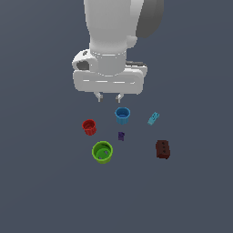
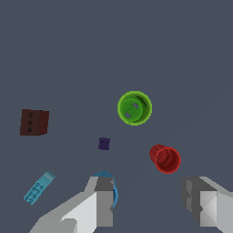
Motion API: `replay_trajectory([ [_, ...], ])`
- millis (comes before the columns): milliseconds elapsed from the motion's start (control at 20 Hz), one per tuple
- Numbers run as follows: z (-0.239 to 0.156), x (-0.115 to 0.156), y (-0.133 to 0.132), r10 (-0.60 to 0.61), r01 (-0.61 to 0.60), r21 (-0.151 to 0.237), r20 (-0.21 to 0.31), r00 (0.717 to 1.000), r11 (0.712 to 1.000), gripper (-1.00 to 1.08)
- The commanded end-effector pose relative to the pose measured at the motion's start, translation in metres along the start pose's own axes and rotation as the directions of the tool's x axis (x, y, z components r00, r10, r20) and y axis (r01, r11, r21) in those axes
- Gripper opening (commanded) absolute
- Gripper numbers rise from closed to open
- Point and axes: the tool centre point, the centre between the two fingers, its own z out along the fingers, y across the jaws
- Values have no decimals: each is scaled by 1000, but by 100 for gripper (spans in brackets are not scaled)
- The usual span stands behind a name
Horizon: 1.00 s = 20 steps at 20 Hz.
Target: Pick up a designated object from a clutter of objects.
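Hovering pincer [image 1: 108, 97], jaws apart and empty, to one side of the green cup [image 1: 102, 152].
Upright on the bench, near the red cup [image 1: 89, 127]; likely light, stiff, best pinched across its thick rim.

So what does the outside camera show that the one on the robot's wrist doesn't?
Only the exterior view shows the robot's big white arm body hanging above the toys, with the gripper small beneath it, and the whole blue cup.

Only the wrist view looks straight down into the green cup and shows the fingers up close, spread apart, one hiding part of the blue cup.

Both show the green cup, red cup, purple piece, cyan block and dark red brick.
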Motion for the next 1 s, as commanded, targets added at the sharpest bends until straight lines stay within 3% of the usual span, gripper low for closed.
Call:
replay_trajectory([
  [0,3,2,0,18,-18,-3,-1,1000,1000,28],
  [500,27,21,4,167,-168,-25,-14,986,986,28],
  [950,62,44,8,361,-363,-51,-44,932,931,28],
])
